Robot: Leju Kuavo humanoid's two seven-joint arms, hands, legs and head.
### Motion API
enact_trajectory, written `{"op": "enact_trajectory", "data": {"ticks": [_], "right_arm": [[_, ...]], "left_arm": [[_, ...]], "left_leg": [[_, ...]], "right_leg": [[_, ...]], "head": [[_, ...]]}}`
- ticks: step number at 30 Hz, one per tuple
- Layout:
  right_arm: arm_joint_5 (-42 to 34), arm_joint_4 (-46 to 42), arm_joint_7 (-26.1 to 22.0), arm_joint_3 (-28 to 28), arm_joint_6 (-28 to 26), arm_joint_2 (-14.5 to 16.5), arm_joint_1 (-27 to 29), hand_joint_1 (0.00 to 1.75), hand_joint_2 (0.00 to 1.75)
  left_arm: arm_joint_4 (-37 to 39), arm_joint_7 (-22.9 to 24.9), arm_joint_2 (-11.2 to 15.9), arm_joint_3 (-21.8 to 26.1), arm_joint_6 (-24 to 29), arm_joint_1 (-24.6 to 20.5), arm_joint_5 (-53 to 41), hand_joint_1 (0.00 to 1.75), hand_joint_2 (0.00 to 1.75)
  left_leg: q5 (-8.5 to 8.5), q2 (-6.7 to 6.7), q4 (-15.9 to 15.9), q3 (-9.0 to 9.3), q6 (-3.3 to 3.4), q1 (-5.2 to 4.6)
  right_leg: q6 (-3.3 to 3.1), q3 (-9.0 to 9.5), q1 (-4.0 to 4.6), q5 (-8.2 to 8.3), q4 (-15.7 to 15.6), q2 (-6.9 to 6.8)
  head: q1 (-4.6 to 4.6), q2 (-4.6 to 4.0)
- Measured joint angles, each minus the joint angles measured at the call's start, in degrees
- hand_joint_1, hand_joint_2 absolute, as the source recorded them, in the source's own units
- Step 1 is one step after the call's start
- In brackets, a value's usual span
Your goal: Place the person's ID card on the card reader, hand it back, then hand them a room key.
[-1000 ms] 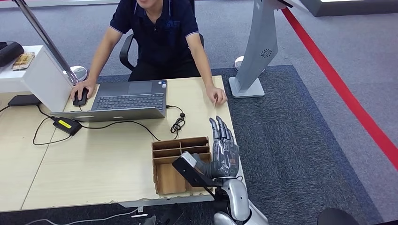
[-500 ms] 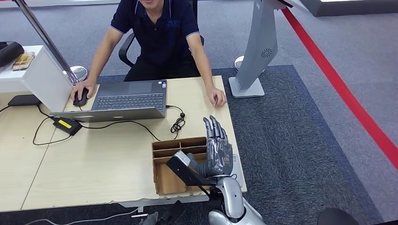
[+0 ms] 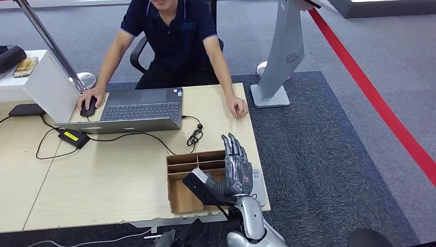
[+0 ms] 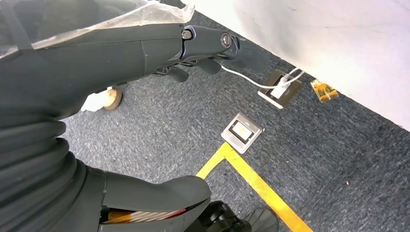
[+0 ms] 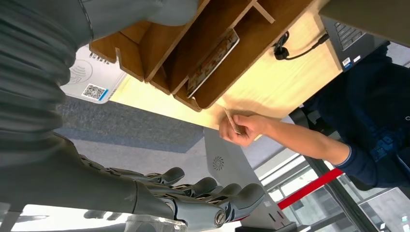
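Across the desk sits a person whose hand (image 3: 238, 106) rests at the desk's far right corner, pinching a thin ID card (image 3: 236, 114) on edge; the same ID card (image 5: 233, 121) appears in the right wrist view. My right hand (image 3: 237, 165) is raised over the desk's near right corner, fingers (image 5: 208, 194) straight and apart, holding nothing. Under it lies the white card reader (image 3: 258, 186), partly hidden; its QR label is on the card reader (image 5: 92, 79) in the right wrist view. A patterned room key card (image 5: 213, 54) stands in a slot of the wooden organizer (image 3: 191, 194). My left hand (image 4: 145, 53) hangs over the floor, holding nothing.
A laptop (image 3: 138, 109), a mouse (image 3: 88, 107) under the person's other hand, a power brick (image 3: 73, 138) and a coiled cable (image 3: 194, 136) lie on the desk's far half. A white kiosk stand (image 3: 282, 56) rises off the far right corner. The near left of the desk (image 3: 97, 180) is bare wood.
My right hand has shifted slightly left and nearer, now alongside the organizer's right wall. The person's hand with the card has stayed put.
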Motion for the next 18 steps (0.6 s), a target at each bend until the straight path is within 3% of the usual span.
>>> {"op": "enact_trajectory", "data": {"ticks": [18], "right_arm": [[-0.1, 3.7, 0.0, 0.0, -1.4, 0.0, -0.3, 0.00, 1.75]], "left_arm": [[0.0, -0.4, -0.2, 0.3, -1.2, -0.4, -3.0, 0.00, 1.75]], "left_leg": [[0.00, 0.00, 0.0, 0.01, 0.00, 0.00]], "right_leg": [[0.00, 0.00, 0.00, 0.00, 0.0, 0.00]], "head": [[-0.01, 0.00]]}}
